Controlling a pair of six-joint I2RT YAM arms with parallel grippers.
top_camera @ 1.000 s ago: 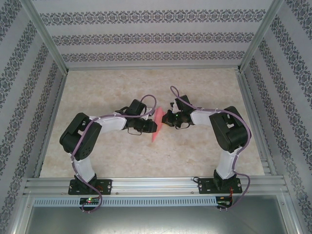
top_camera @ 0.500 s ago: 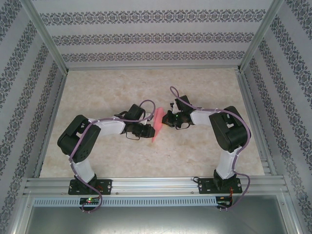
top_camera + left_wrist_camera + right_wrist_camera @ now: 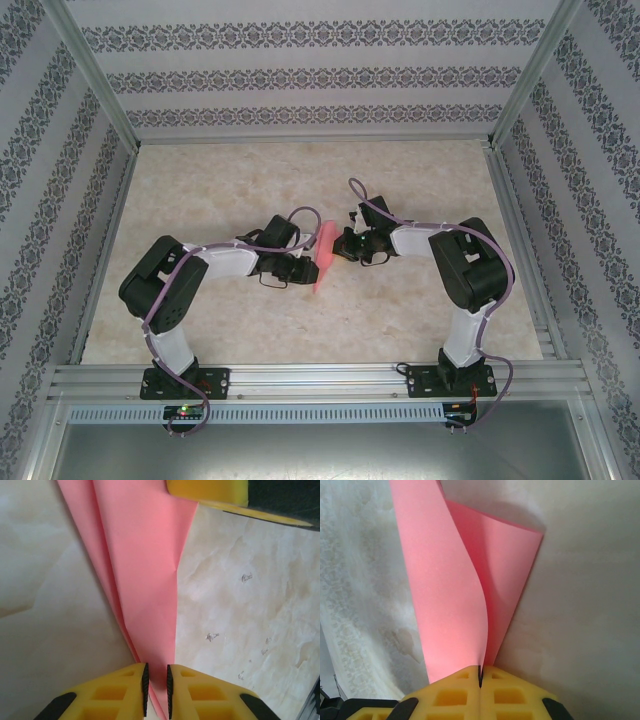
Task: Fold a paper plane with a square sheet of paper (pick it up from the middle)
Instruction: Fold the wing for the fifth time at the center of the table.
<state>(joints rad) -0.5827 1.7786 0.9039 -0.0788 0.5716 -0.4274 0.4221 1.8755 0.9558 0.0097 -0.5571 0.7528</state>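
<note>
The pink-red paper (image 3: 322,256), folded into a slim pointed shape, stands between the two arms at mid-table. My right gripper (image 3: 480,672) is shut on its folded edge, and two layers of paper (image 3: 450,595) curl up and away from the pads. My left gripper (image 3: 156,680) straddles the narrow pointed end of the paper (image 3: 145,570). Its jaws stand a small gap apart, with the paper's flat face showing between them. A yellow right fingertip (image 3: 207,490) touches the paper's wide end in the left wrist view. From above, the left gripper (image 3: 303,266) and right gripper (image 3: 341,245) face each other across the paper.
The marble-look tabletop (image 3: 300,330) surrounds the arms. Aluminium frame posts and patterned walls (image 3: 300,75) close in the back and both sides. A metal rail (image 3: 320,380) runs along the near edge by the arm bases.
The left arm has drawn back a little to the left and toward the near end of the paper, and its jaws have narrowed slightly. The right arm and the paper have stayed put.
</note>
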